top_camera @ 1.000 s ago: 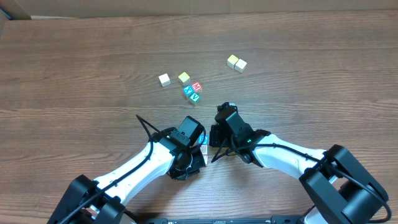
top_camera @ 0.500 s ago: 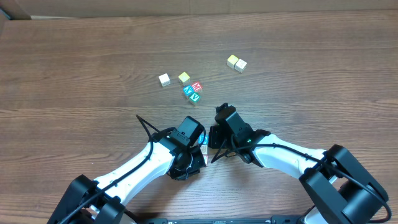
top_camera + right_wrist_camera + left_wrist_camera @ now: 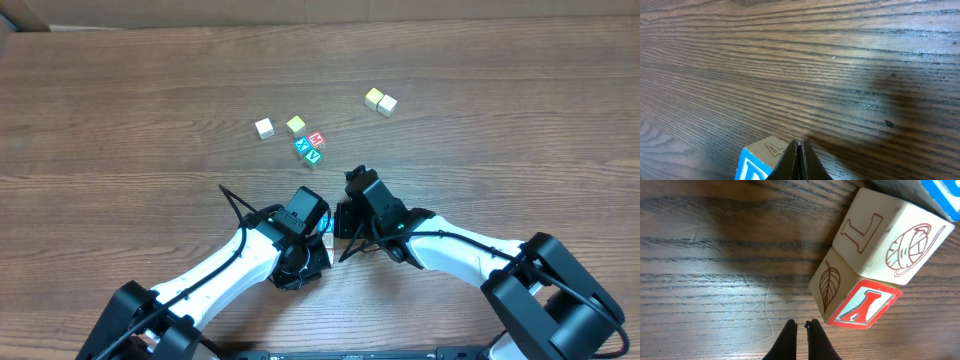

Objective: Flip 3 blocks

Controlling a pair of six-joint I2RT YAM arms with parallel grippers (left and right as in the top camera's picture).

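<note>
We see left pincer (image 3: 801,325) shut, empty, just beside red block (image 3: 865,305) | whitish block (image 3: 890,240) touching red one | right pincer (image 3: 798,145) shut, empty, over blue block's (image 3: 752,165) corner | all three clustered on bench (image 3: 150,120)

Whitish block (image 3: 890,235): outlined red letter L on one side, left wrist view; red-faced block (image 3: 860,307) touching it: one red letter, too skewed to read with certainty. Blue-topped cube (image 3: 303,145): X; green-topped cube (image 3: 314,156) just beside it: V, overhead view. Blue block (image 3: 752,165), right wrist view: letter cut off by the frame edge, unreadable
</note>
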